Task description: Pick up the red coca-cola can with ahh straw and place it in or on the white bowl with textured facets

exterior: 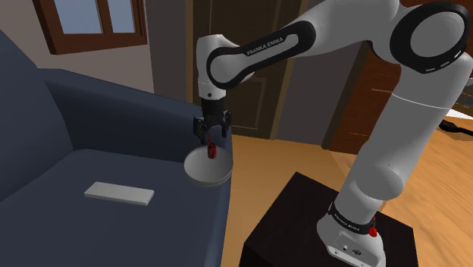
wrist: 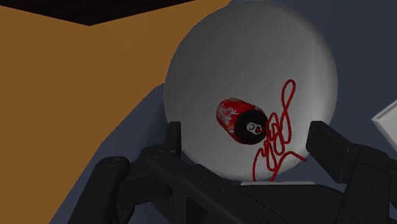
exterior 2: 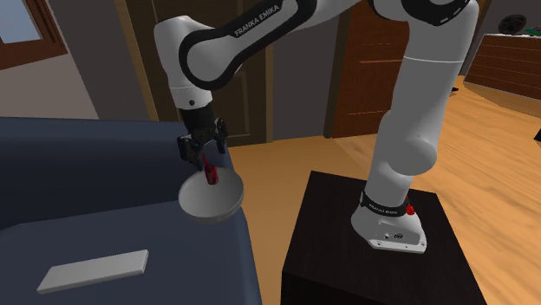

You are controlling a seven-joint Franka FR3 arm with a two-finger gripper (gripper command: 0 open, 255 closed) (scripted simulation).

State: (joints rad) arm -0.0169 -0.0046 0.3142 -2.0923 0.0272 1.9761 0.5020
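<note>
Spread wide, the tool (exterior: 213, 136) (exterior 2: 201, 157) (wrist: 248, 132) hangs straight above the white bowl (exterior: 198, 174) (exterior 2: 201, 208) (wrist: 216, 57), its two fingers (wrist: 173, 135) apart and touching nothing; between them, clear of both, the red can (exterior: 211, 151) (exterior 2: 209, 177) (wrist: 234, 116) sits inside the bowl's rim, its top end facing the wrist camera, a red squiggle of straw (wrist: 280, 125) beside it; whether the can rests on the bowl's floor I cannot tell; the bowl sits at the edge of a dark blue sofa (exterior: 45, 136) (exterior 2: 104, 173); a flat white slab (exterior: 119, 193) (exterior 2: 94, 270) lies well apart on the seat
</note>
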